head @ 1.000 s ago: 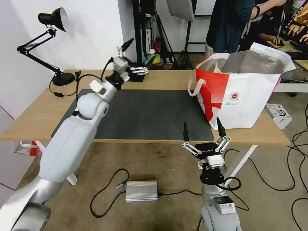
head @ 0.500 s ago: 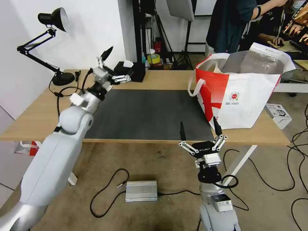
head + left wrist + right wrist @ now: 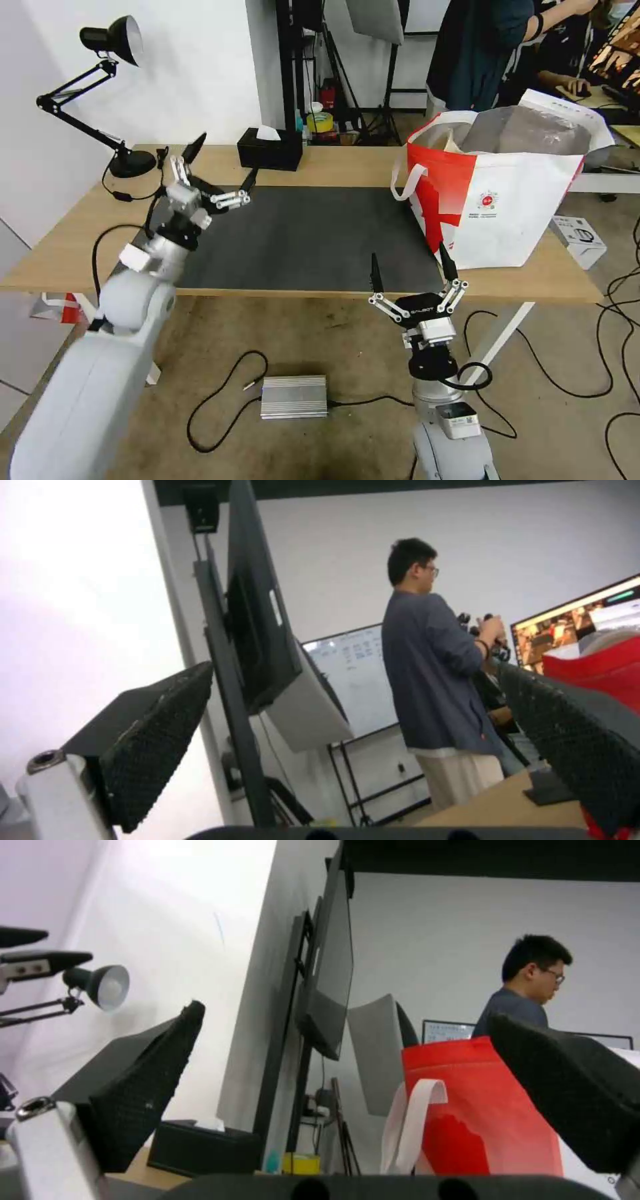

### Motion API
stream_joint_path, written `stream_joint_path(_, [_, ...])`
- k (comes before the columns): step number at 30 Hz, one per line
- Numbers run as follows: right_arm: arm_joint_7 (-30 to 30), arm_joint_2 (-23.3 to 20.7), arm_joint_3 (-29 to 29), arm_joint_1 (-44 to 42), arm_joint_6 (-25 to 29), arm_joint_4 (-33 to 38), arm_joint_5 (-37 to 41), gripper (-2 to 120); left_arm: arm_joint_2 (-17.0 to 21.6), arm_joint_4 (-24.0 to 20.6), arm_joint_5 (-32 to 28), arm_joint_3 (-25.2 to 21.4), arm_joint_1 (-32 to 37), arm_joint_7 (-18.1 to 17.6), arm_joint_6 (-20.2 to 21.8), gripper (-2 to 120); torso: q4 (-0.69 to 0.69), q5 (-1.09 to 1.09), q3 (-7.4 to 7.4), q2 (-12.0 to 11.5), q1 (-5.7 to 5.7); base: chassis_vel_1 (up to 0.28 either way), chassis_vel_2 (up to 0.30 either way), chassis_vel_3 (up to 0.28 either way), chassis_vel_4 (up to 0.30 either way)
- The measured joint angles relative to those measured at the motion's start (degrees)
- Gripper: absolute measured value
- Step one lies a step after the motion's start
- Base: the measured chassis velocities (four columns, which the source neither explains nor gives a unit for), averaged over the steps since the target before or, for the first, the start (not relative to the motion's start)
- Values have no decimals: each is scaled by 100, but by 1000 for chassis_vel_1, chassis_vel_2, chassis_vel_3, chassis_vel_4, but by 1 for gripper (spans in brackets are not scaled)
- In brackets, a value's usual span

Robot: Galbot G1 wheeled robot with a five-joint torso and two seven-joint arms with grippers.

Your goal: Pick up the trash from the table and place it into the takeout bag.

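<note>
Head view, largest item first: the table (image 3: 80,233), a long light-wood desk with a dark grey mat (image 3: 313,233) across its middle. On its right end stands the takeout bag (image 3: 507,193), a boxy white-and-red tote, upright, mouth open, silver lining visible, a white strap handle hanging on its left side and a small round red logo on its front. Whatever lies inside the bag cannot be made out.

At the far left corner of the table stands a black desk lamp (image 3: 110,40), its base on the wood. A black tissue box (image 3: 269,149) sits at the far edge, just beyond the mat. A small white box (image 3: 579,239) lies on the floor beyond the table's right end.

Left gripper (image 3: 217,167): raised above the left part of the mat, fingers spread apart, holding nothing. Right gripper (image 3: 410,267): at the table's near edge, in front of the bag's lower left corner, fingers pointing upward and apart, holding nothing.

Right wrist view: the red side of the bag and its white strap appear between that gripper's two pads (image 3: 143,1090).
</note>
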Motion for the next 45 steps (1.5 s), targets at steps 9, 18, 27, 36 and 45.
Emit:
stream_joint_path(9, [0, 0, -7, -2, 1, -5, 12, 100, -220, -238, 173, 0, 474, -146, -79, 100, -1, 1, 0, 0, 0, 0, 0, 0, 0])
stream_joint_path(18, [5, 0, -31, 8, 0, -12, 22, 100, -449, -494, 374, -10, 964, -321, -210, 100, -2, 0, 0, 0, 0, 0, 0, 0, 0])
stream_joint_path(27, [13, -7, -35, 22, -12, -15, 76, 100, -707, -630, 537, -26, 1225, -383, -307, 100, -3, 3, 0, 0, 0, 0, 0, 0, 0])
stream_joint_path(36, [18, -79, -40, 34, -29, -45, 135, 100, -1010, -717, 741, -28, 1591, -734, -454, 100, 0, 15, 0, 0, 0, 0, 0, 0, 0])
stream_joint_path(45, [35, -139, -42, 20, -32, -82, 152, 100, -1171, -813, 872, -75, 1809, -866, -580, 100, -2, 13, 0, -1, 0, 0, 0, 0, 0])
